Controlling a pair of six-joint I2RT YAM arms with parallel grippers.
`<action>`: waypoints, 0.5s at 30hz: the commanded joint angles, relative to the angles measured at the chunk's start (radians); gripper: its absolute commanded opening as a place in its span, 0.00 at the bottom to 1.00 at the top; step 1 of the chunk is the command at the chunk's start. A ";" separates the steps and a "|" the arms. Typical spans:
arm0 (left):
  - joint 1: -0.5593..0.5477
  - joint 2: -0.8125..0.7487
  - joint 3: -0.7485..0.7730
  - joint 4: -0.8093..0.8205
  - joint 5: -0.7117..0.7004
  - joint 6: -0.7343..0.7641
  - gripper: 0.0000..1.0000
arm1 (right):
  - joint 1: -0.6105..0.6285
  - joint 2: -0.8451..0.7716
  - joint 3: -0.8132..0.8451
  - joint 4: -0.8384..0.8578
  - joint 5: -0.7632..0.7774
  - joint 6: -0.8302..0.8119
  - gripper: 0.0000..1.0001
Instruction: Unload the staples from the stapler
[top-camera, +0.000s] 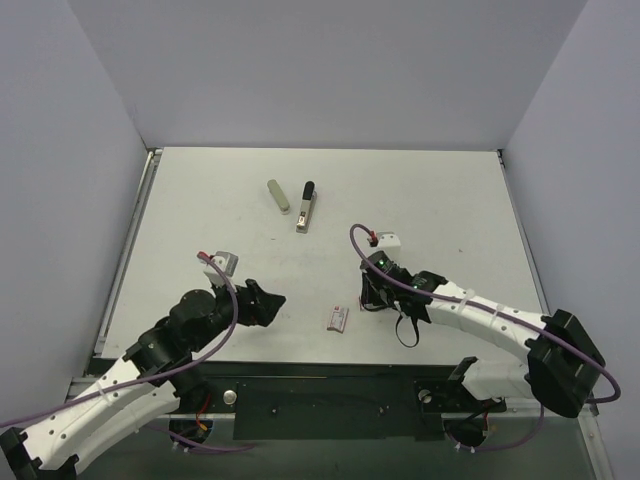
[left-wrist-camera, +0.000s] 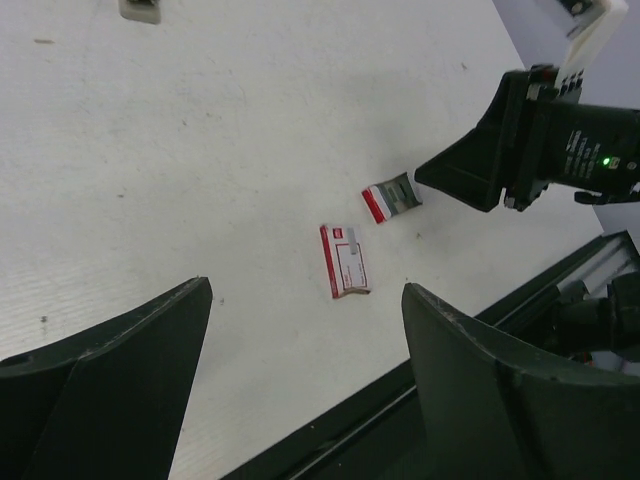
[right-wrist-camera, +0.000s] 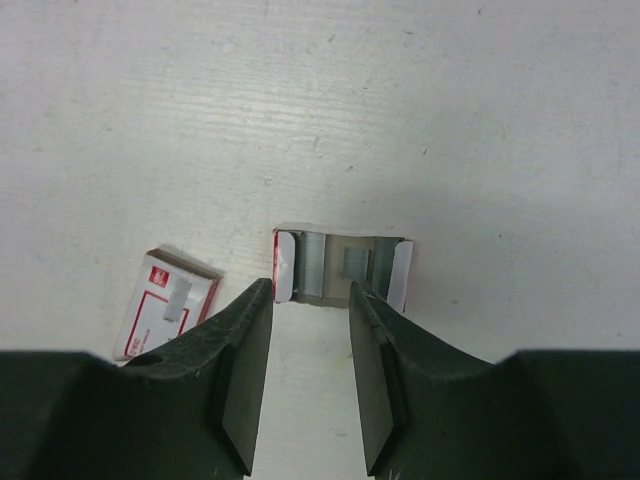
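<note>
Right gripper (right-wrist-camera: 310, 298): the jaws are seen partly apart with a narrow gap; nothing is gripped between them. The fingertips are hovering above an opened staple tray.
Left gripper (left-wrist-camera: 307, 290): the jaws are spread wide and nothing is held. It is poised above the counter (top-camera: 430, 200) near the front edge.
Stapler (top-camera: 306, 207): it is laid flat toward the back of the counter, with the black end turned to the far wall. It is touched by neither gripper.
Stapler and right gripper: they are well apart, the stapler being farther back and to the left.
Stapler and left gripper: they are well apart, the stapler being farther back and slightly to the right.
Olive-grey bar (top-camera: 278, 196): it is laid just beside the stapler on its left, apart from it.
Staple tray (right-wrist-camera: 340, 262): red-and-white card lying flat on the counter, with grey staple strips seen inside.
Staple box (right-wrist-camera: 165, 305): red and white, lying flat to the left of the tray, near it but apart. It is seen between the left gripper's fingers in the left wrist view.
</note>
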 joint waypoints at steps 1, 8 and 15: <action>-0.003 0.044 -0.062 0.115 0.190 -0.053 0.85 | 0.048 -0.078 0.026 -0.060 0.009 -0.047 0.33; -0.005 0.099 -0.138 0.195 0.298 -0.096 0.56 | 0.167 -0.121 -0.010 -0.089 -0.080 -0.031 0.27; -0.005 0.147 -0.194 0.255 0.327 -0.104 0.06 | 0.199 -0.151 -0.142 -0.026 -0.126 0.061 0.00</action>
